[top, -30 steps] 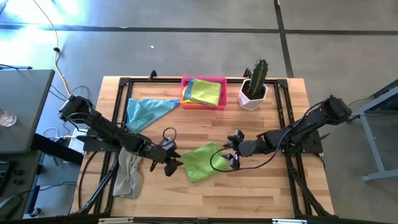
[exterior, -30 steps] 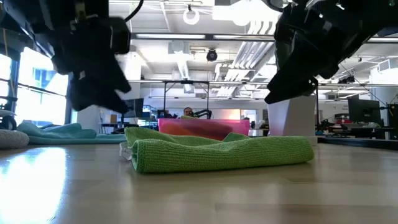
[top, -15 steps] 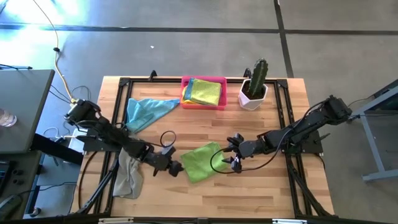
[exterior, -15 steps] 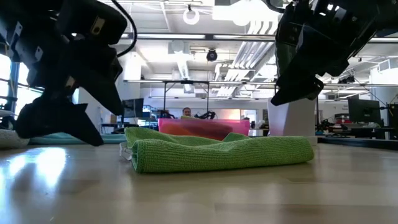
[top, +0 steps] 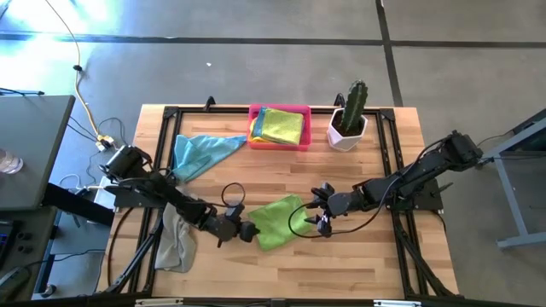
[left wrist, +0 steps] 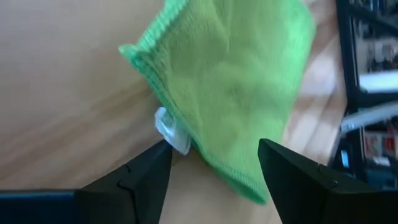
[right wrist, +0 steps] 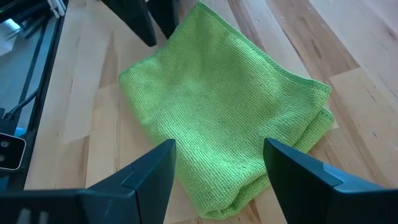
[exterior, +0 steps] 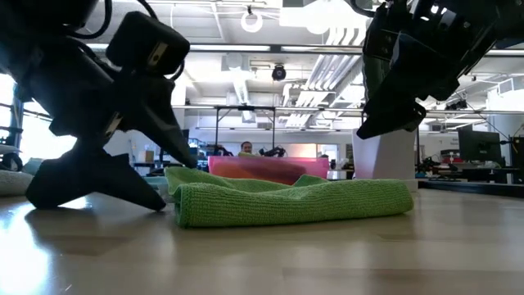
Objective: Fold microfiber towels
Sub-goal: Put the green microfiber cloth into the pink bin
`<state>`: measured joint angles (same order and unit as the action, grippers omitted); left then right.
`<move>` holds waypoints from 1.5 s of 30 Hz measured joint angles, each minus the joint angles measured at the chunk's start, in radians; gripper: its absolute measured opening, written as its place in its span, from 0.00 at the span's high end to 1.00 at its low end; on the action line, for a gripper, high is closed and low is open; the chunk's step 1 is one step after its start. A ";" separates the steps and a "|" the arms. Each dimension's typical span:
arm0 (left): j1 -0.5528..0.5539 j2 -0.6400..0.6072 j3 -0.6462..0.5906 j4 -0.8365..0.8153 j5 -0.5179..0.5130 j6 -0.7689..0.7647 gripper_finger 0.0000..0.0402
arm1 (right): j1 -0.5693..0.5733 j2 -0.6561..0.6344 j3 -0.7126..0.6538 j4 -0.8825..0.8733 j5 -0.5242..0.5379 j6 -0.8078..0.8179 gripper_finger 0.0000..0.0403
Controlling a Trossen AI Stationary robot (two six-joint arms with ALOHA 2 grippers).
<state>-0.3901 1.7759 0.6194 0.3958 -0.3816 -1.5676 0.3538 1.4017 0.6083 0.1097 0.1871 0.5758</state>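
Flanking the folded green towel and its unreadable white tag, both grippers' jaws stand spread.

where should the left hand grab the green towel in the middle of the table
Probably at the near corner edge of the green towel, by its white tag, coming in low along the table from the towel's left side. The left hand already sits there, open, fingers straddling that edge. The towel lies flat and folded, so only a thin edge gives a pinch.
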 joint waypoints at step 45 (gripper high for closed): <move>0.186 0.090 0.187 -0.134 -0.083 0.923 0.99 | 0.000 0.000 0.000 0.000 0.001 0.000 0.41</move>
<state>-0.2037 1.8662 0.8066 0.2616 -0.4649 -0.6442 0.3542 1.4017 0.6083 0.1093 0.1879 0.5758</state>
